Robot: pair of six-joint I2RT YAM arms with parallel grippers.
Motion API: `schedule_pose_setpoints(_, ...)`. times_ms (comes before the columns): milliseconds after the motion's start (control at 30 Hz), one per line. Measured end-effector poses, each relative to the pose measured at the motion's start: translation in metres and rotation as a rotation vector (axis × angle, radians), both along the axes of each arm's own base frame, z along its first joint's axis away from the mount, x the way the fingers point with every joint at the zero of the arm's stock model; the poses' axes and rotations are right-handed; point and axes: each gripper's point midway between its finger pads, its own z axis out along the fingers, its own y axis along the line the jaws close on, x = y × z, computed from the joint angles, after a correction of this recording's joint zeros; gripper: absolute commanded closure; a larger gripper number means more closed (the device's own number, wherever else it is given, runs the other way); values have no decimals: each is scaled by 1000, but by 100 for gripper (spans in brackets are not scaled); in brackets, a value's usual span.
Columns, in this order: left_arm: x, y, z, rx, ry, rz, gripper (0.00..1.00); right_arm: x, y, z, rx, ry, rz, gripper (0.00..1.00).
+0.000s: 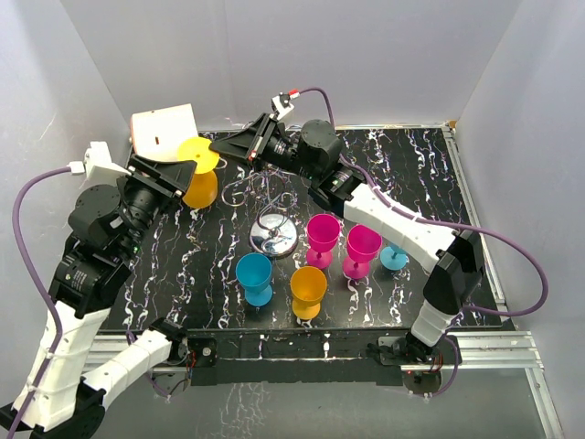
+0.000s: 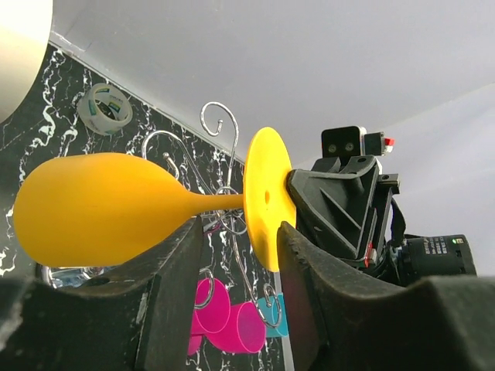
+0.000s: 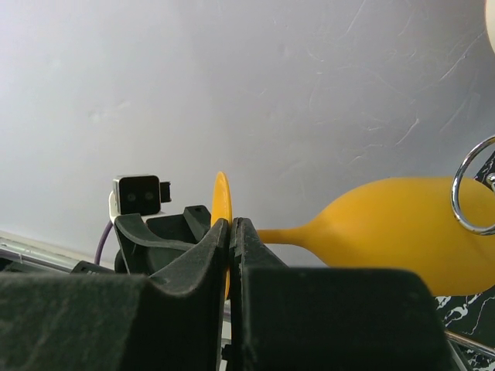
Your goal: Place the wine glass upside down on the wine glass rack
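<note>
The yellow wine glass [image 1: 199,186] is held above the far left of the table [image 1: 411,174], foot uppermost and somewhat tilted, just left of the wine glass rack [image 1: 274,236]. Its round foot is pinched edge-on by the closed right hand [image 3: 230,228]. The stem and foot are straddled by the left hand [image 2: 236,232], whose fingers [image 2: 174,278] are parted with clear gaps.

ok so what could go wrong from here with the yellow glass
The right pincer holds the glass only by its thin foot rim; it might slip or twist.
The left pincer straddles the stem, jaws open; a release now would likely drop it.
The rack wires sit close and could snag.
</note>
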Motion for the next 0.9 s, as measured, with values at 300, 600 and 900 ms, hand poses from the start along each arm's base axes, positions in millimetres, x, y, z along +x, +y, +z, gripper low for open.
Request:
schedule_pose_setpoints(300, -3, 6, 9, -18, -37, 22, 84, -4, 2, -12, -10, 14, 27, 100)
schedule_pose_setpoints(600, 0, 6, 0, -9, -20, 30, 88, -6, 2, -21, -11, 36, 42, 100)
schedule_pose_setpoints(900, 2, 6, 1, -16, -32, 37, 100, -8, 1, -21, -12, 27, 48, 69)
